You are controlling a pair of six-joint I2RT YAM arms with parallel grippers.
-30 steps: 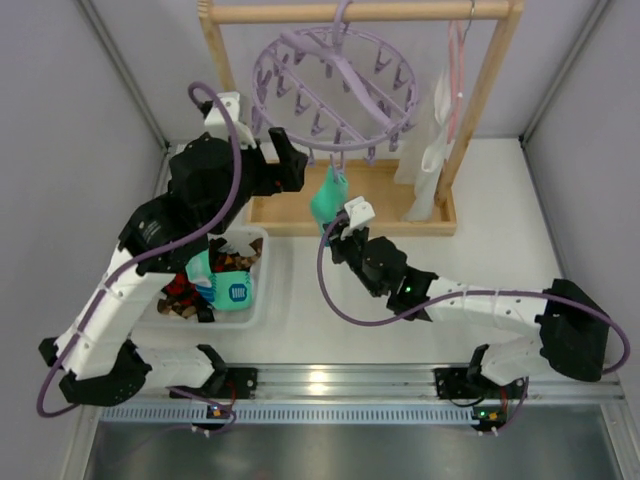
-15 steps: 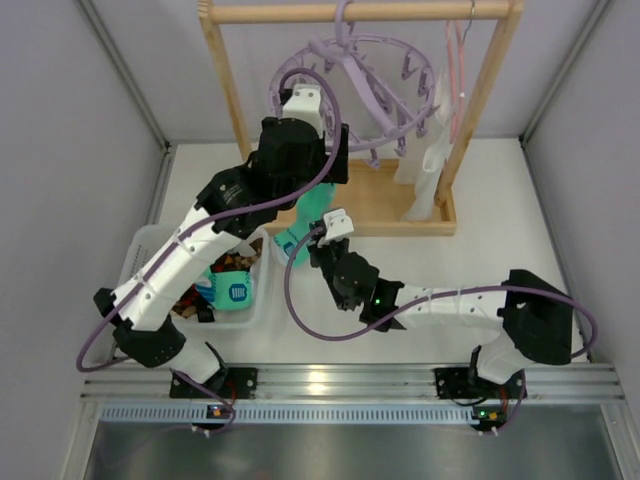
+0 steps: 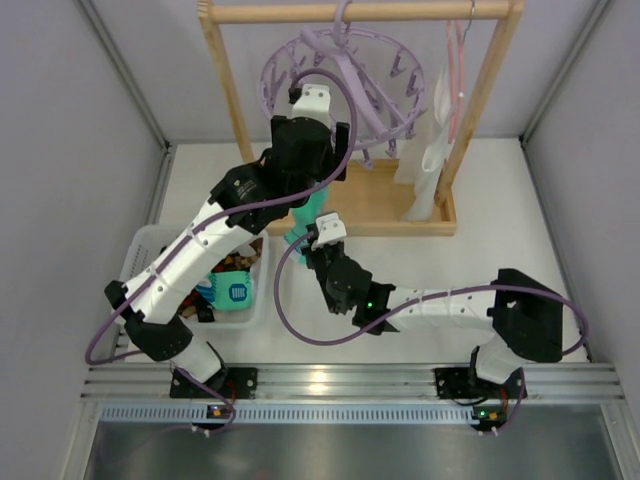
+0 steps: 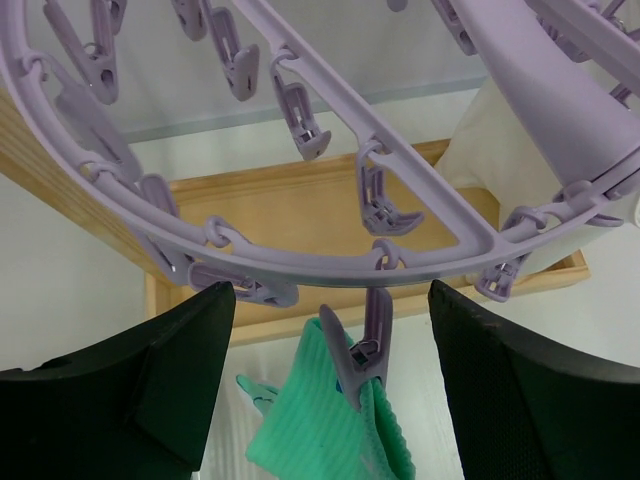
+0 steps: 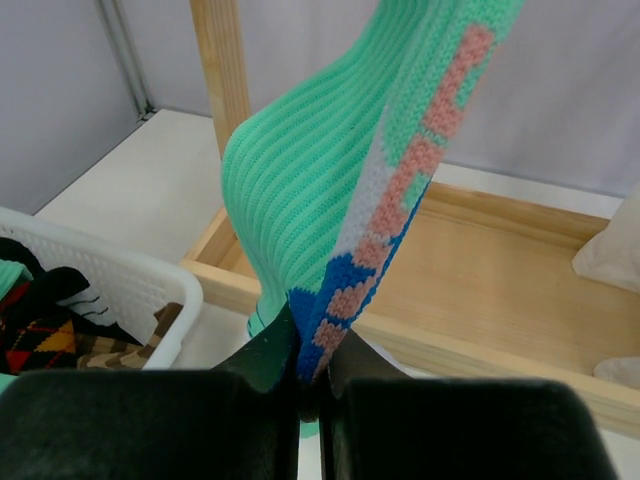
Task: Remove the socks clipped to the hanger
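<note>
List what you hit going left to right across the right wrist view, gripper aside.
basket → wooden post → green sock → white cloth

The sock [image 5: 300,170] is ribbed mint-green knit cloth, matt. The hanger [image 4: 320,255] is smooth lilac plastic, faintly glossy. The frame [image 5: 225,70] is pale matt wood.
</note>
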